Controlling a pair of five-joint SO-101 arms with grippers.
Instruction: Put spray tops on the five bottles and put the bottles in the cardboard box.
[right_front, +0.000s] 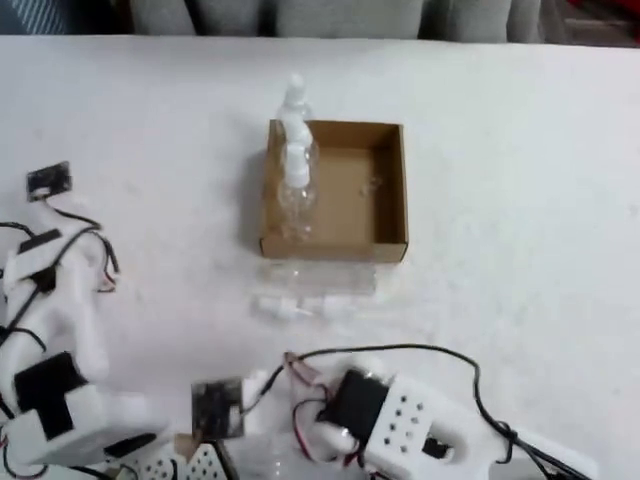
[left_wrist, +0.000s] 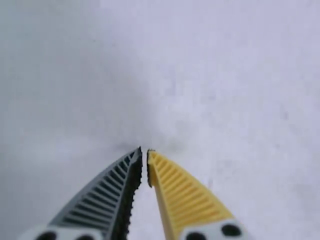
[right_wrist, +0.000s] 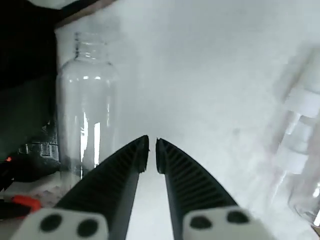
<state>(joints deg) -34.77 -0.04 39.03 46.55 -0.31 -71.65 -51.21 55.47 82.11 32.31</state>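
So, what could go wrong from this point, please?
1. The topless bottle is close beside the right gripper; a sideways swing could knock it over.
2. The clear bottle lying in front of the box barely stands out from the white table and may roll when grasped.
3. The capped bottles in the box crowd one wall; another could tip them.

We see a box (right_front: 340, 247) of brown matt cardboard in the mid of the high view. The bottles (right_front: 296, 200) in it are clear, shiny plastic w/ white plastic spray tops (right_front: 294, 100). The table (right_front: 520, 200) looks white, smooth & matt. Left gripper (left_wrist: 144, 152): grey & yellow ribbed plastic. Right gripper (right_wrist: 152, 142): black ribbed plastic, by a glossy clear open bottle (right_wrist: 87, 105).
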